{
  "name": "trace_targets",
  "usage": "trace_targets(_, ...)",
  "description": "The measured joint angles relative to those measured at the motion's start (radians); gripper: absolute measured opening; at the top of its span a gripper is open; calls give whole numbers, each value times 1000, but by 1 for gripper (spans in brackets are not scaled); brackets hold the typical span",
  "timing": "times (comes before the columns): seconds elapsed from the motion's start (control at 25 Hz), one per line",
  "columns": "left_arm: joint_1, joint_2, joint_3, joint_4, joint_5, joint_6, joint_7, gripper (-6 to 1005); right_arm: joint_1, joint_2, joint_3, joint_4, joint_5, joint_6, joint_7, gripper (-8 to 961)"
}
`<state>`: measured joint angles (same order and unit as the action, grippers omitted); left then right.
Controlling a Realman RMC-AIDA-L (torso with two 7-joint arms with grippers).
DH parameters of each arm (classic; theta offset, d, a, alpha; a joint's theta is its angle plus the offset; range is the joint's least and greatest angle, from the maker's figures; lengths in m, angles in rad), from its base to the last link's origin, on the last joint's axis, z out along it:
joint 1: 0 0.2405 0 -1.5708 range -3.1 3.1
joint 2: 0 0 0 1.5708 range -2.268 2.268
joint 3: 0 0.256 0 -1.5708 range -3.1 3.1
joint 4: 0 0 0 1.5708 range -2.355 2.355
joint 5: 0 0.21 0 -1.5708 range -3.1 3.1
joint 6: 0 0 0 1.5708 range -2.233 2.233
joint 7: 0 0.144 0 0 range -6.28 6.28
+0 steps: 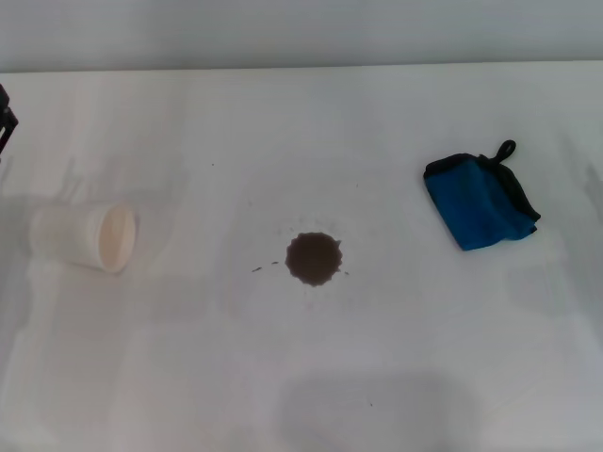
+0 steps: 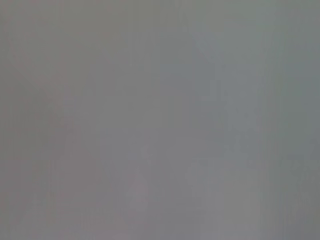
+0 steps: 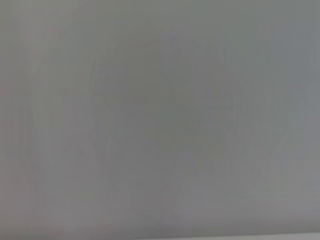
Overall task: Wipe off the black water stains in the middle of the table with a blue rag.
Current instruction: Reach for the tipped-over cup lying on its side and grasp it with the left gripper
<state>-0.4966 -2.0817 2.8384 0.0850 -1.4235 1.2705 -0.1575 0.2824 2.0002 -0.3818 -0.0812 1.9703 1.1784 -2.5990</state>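
Dark jagged round black water stains (image 1: 314, 258) remain unwiped on our white smooth table (image 1: 301, 377), so next we must grasp the untouched folded blue rag (image 1: 479, 201), though both grippers are out of view and we cannot tell their opening.

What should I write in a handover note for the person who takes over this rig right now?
Grippers: neither shows clearly; only a dark part sits at the head view's left edge, the robot's left side. Both wrist views show plain grey.
Things: the black water stains sit mid-table, untouched. The blue rag lies on the robot's right, apart from the stains, not gripped. A plastic cup lies on its side on the left.
Done: nothing yet.
Left: grasp the rag, wipe the stains.
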Motion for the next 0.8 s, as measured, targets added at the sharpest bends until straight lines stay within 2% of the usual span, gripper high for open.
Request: trace_targets(0.8,0,5,3,2,13,10,-26,887,12,0,6,-9,6,0,-1,634)
